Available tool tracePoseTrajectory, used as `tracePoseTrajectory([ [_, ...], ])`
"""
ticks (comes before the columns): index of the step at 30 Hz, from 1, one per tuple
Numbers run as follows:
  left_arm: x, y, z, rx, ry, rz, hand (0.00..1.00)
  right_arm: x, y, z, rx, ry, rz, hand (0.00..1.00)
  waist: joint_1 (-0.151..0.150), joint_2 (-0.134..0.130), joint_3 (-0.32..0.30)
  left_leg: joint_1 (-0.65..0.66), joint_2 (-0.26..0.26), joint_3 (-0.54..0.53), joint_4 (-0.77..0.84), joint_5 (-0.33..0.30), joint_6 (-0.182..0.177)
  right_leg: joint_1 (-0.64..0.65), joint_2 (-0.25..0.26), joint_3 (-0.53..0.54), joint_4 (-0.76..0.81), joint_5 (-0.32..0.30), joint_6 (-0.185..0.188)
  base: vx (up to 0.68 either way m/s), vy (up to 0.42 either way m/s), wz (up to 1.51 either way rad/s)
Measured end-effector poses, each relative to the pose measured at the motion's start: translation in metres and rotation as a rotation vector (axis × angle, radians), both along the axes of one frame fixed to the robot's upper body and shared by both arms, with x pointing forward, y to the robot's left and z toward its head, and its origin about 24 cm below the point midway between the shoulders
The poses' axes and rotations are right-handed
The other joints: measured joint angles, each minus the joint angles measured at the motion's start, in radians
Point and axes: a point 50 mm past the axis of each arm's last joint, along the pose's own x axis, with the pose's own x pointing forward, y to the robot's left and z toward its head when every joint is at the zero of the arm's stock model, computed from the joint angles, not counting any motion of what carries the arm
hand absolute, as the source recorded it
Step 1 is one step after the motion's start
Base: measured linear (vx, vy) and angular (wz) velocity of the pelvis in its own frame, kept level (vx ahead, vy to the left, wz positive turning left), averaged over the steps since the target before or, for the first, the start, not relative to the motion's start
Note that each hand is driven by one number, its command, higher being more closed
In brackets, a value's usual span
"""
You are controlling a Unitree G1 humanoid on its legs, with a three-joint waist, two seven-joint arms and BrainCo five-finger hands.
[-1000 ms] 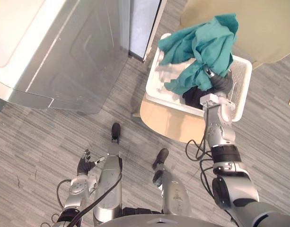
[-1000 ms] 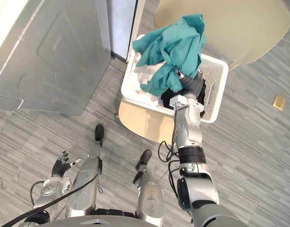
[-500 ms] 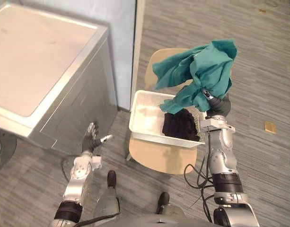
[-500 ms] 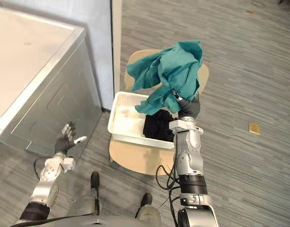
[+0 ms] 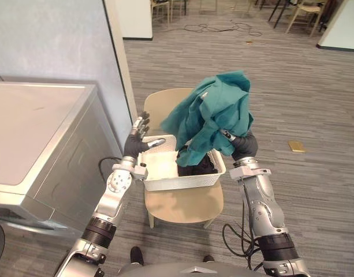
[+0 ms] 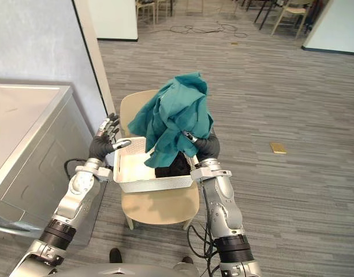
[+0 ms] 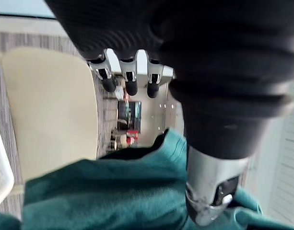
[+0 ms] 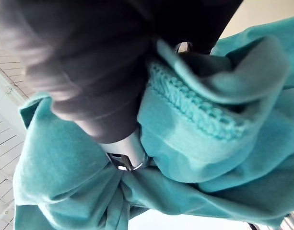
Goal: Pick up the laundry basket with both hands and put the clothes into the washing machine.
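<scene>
L robot hand (image 5: 136, 142) rose beside basket (image 5: 182, 183); R robot hand (image 5: 243, 147) grips teal cloth (image 5: 217, 112).

Soft matt teal cloth (image 5: 214, 112); white perforated plastic basket (image 5: 182, 182); smooth beige chair (image 5: 185, 205); brushed grey metal washing machine (image 5: 55, 167).

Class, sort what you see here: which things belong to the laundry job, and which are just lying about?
Job: white plastic laundry basket; teal cloth garment gripped in the right hand; black garment in the basket; silver-grey washing machine; open left hand.
Lying about: beige chair under the basket; small tan piece on the floor; wooden chairs behind.
</scene>
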Motion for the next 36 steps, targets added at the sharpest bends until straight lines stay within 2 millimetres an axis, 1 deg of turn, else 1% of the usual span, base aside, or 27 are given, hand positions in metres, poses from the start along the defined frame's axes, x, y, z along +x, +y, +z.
tracePoseTrajectory([
  [1, 0.003, -0.009, 0.002, 0.006, -0.005, -0.029, 0.00, 0.000, 0.003, -0.001, -0.003, 0.004, 0.016, 1.00, -0.005, 0.000, -0.006, 0.000, 0.000, 0.000, 0.000, 0.001, 0.001, 0.000, 0.000, 0.001, -0.001, 0.003, -0.001, -0.02, 0.009, -0.05],
  [5, 0.005, -0.028, 0.009, 0.032, -0.030, -0.106, 0.00, -0.001, 0.011, -0.003, -0.012, 0.006, 0.067, 1.00, -0.015, 0.002, -0.019, 0.000, -0.001, 0.008, 0.000, 0.001, 0.001, -0.001, 0.000, 0.009, -0.011, 0.012, 0.001, 0.00, 0.007, -0.05],
  [7, 0.006, -0.037, 0.009, 0.047, -0.031, -0.145, 0.00, -0.002, 0.012, -0.003, -0.013, 0.006, 0.071, 1.00, -0.016, 0.003, -0.020, 0.000, -0.002, 0.013, 0.000, 0.001, 0.001, -0.001, 0.000, 0.014, -0.016, 0.016, 0.003, 0.01, 0.004, -0.07],
  [10, 0.007, -0.048, 0.007, 0.066, -0.019, -0.184, 0.00, -0.003, 0.012, -0.003, -0.009, 0.001, 0.081, 1.00, -0.019, 0.005, -0.022, 0.000, -0.003, 0.019, 0.000, 0.005, 0.007, -0.001, 0.001, 0.025, -0.025, 0.023, 0.004, 0.01, 0.001, -0.07],
  [12, 0.007, -0.059, 0.002, 0.104, -0.002, -0.217, 0.00, -0.010, 0.011, -0.005, 0.011, 0.006, 0.086, 1.00, -0.018, 0.005, -0.034, -0.001, -0.004, 0.018, 0.000, 0.005, 0.008, -0.001, 0.001, 0.025, -0.025, 0.027, 0.000, 0.00, 0.000, 0.00],
  [13, 0.007, -0.060, 0.000, 0.106, 0.005, -0.221, 0.00, -0.012, 0.012, -0.006, 0.012, 0.008, 0.091, 1.00, -0.020, 0.006, -0.039, -0.001, -0.004, 0.018, 0.000, 0.005, 0.008, -0.001, 0.000, 0.025, -0.025, 0.028, 0.000, 0.03, -0.004, 0.00],
  [16, 0.005, -0.076, -0.004, 0.133, 0.023, -0.274, 0.00, -0.016, 0.013, -0.013, 0.012, 0.035, 0.098, 1.00, -0.027, 0.008, -0.054, -0.001, -0.003, 0.013, 0.000, 0.005, 0.007, 0.008, 0.000, 0.024, -0.026, 0.027, 0.002, 0.03, -0.005, 0.04],
  [21, 0.004, -0.089, -0.010, 0.184, 0.036, -0.336, 0.00, -0.016, 0.010, -0.014, -0.006, 0.042, 0.095, 1.00, -0.031, 0.006, -0.053, -0.002, -0.002, 0.006, 0.000, 0.005, 0.007, 0.010, -0.001, 0.022, -0.027, 0.026, 0.000, 0.00, 0.001, 0.03],
  [26, -0.006, -0.104, -0.016, 0.195, 0.062, -0.421, 0.00, -0.019, 0.009, -0.017, -0.005, 0.055, 0.092, 1.00, -0.032, 0.003, -0.054, -0.004, -0.002, 0.001, 0.000, 0.001, 0.003, 0.010, -0.002, 0.020, -0.031, 0.022, 0.006, 0.00, 0.001, 0.01],
  [29, -0.010, -0.110, -0.020, 0.209, 0.081, -0.461, 0.00, -0.021, 0.008, -0.021, -0.005, 0.072, 0.086, 1.00, -0.031, -0.007, -0.060, -0.006, -0.002, -0.003, 0.000, 0.001, 0.003, 0.010, -0.002, 0.018, -0.032, 0.022, 0.006, 0.00, 0.001, 0.02],
  [30, -0.012, -0.111, -0.021, 0.205, 0.087, -0.469, 1.00, -0.021, 0.008, -0.021, -0.004, 0.072, 0.086, 1.00, -0.032, -0.011, -0.063, -0.008, -0.002, -0.004, 0.000, 0.001, 0.003, 0.010, -0.003, 0.016, -0.033, 0.022, 0.006, 0.00, 0.002, 0.04],
  [36, -0.015, -0.115, -0.024, 0.168, 0.124, -0.492, 1.00, -0.021, 0.008, -0.021, -0.004, 0.073, 0.087, 1.00, -0.032, -0.027, -0.073, -0.012, -0.003, -0.011, 0.000, 0.002, 0.005, 0.014, -0.003, 0.007, -0.032, 0.027, 0.001, 0.01, 0.001, 0.03],
])
